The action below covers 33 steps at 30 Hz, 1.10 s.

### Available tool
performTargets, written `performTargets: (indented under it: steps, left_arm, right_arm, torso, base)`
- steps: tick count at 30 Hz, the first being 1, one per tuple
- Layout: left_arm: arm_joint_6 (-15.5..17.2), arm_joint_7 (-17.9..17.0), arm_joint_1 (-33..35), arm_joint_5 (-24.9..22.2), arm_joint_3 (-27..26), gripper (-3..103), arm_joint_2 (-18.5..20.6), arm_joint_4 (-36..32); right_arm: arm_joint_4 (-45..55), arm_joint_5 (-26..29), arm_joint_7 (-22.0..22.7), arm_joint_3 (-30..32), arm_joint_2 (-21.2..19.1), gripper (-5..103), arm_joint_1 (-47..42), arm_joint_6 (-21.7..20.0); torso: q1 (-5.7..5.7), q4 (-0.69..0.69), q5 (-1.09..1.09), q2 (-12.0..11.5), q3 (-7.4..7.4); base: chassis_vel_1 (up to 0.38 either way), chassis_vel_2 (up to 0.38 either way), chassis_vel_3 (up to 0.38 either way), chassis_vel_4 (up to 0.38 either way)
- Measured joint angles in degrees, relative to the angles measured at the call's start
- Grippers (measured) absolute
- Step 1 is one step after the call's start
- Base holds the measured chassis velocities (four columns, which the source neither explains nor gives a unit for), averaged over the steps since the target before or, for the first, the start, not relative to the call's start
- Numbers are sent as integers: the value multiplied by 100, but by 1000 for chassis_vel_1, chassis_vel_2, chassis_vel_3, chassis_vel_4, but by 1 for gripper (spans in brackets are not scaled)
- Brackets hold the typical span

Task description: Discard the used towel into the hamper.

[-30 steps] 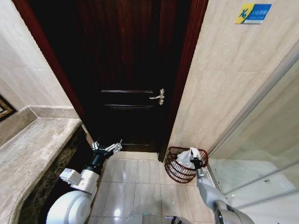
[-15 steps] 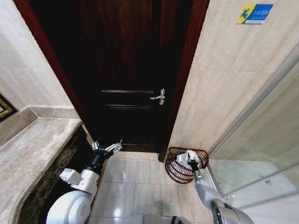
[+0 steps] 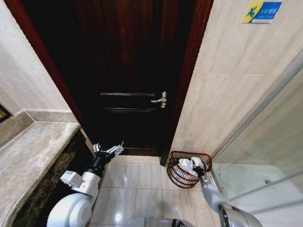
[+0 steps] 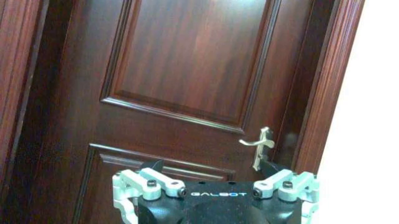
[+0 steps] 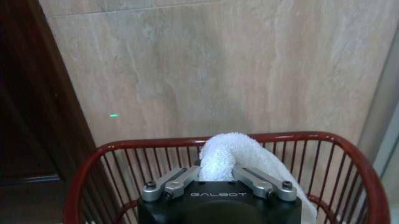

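White towel point(image 5: 227, 154) is pinched in your right gripper point(image 5: 218, 179), already inside the rim of the hamper point(image 3: 204, 156), standing at your 1 o'clock; release is straight down. Left gripper point(image 3: 108, 150) spread wide, idle by the door point(image 3: 128, 71).

**Tight corner around the hamper, open floor before the door**

The hamper point(image 3: 189, 169) stands on the floor tiles point(image 3: 137, 182) in a corner, hemmed by the beige wall point(image 3: 222, 94) behind, the door frame point(image 3: 182, 104) on one side and the glass panel point(image 3: 270, 156) on the other. Its mouth is open upward, partly taken by the white towel point(image 3: 188, 165) and the right gripper point(image 3: 199, 169). The dark door point(image 3: 128, 85) is shut. The stone counter point(image 3: 33, 151) blocks the left side.
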Motion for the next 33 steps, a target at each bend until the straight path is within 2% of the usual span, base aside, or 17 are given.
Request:
performTargets:
  steps: [2,7,10,13,14,17,23,25,29,31,33]
  left_arm:
    - [0,0,0,0,0,100,0,0]
    - [0,0,0,-1,0,100,0,0]
    - [0,0,-1,-1,0,100,0,0]
    - [0,0,-2,0,0,100,0,0]
    - [0,0,-2,0,0,100,0,0]
    - [0,0,-2,0,0,100,0,0]
    - [0,0,-1,0,0,100,0,0]
    - [0,0,1,0,0,100,0,0]
    - [0,0,-1,0,0,100,0,0]
    - [0,0,-1,0,0,100,0,0]
    - [0,0,-1,0,0,100,0,0]
  right_arm:
    - [-33,146,-294,-3,10,6,80,-253]
    - [-80,367,-397,-11,107,6,199,-648]
    - [-91,210,-221,-13,126,6,238,-762]
    - [-25,-624,133,-3,37,6,142,-1207]
    - [-25,-624,133,-3,37,6,142,-1207]
    - [-49,-866,149,6,-122,6,140,-1615]
    - [-163,-987,145,15,-229,6,370,-1987]
    - [-334,-1173,309,63,-284,6,514,-2237]
    - [-431,-1353,500,57,-230,6,657,-2584]
    - [-431,-1384,520,46,-187,3,659,-2610]
    - [-429,-1398,635,45,-117,6,658,-2650]
  torso:
    - [0,0,-3,0,0]
    - [0,1,0,0,0]
    - [1,1,-3,0,0]
    - [8,2,0,-1,3]
    - [8,2,0,-1,3]
    - [5,-2,-2,-1,2]
    - [0,0,-2,1,0]
    - [-1,2,0,1,0]
    - [1,0,-4,1,0]
    - [2,1,-1,1,1]
    - [2,1,2,1,1]
  base:
    - [0,0,0,0]
    - [-47,52,62,-50]
    - [-115,119,107,-102]
    - [-79,105,103,-96]
    - [-75,84,65,-83]
    - [-14,28,22,-16]
    - [17,-35,-23,21]
    - [32,-30,2,56]
    - [16,0,3,28]
    - [0,0,0,0]
    - [0,0,0,0]
